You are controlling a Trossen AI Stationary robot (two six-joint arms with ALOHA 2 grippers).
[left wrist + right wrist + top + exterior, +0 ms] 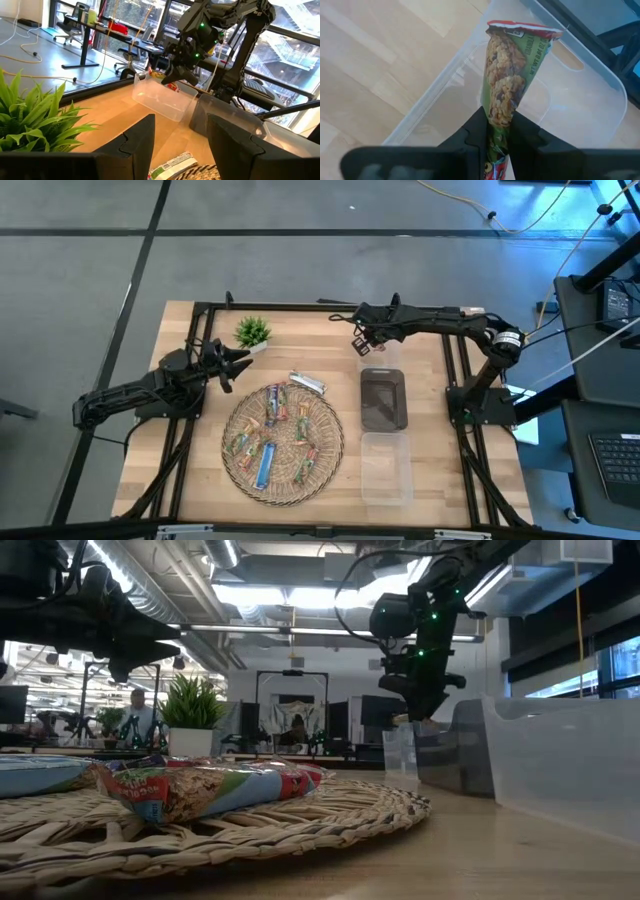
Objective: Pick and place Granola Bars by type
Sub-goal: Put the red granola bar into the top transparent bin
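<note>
Right gripper point(497, 135): pinched tight around the middle of one green-and-red granola bar point(507, 70), red crimped end farthest from the fingers. Hangs at the far end of the table, over the clear bin point(590, 100) that heads the row of three containers, with the dark bin point(383, 402) next in line. Points downward in the low view, so the bar's long axis runs across the fingers, roughly level over the bin floor.

Decisive relation: bar above the bin's inside, but close to the rim on the side toward the bare wood rather than over the middle. Looks, from the wrist view, just inside the wall; hard to say by how much. Probably calls for a small shift toward the bin's centre, or a little lowering, before letting go, since a bar dropped there may tip and catch the edge.

Left gripper point(238, 366): fingers parted, nothing between them. Hovers well apart from that bin, just beside the potted plant point(253, 331) and near the woven tray point(232, 442), where most of the remaining bars lie, with one silver bar point(307, 383) on the wood just beside the tray. Nearer arm for those; right arm alone placed for this drop
</note>
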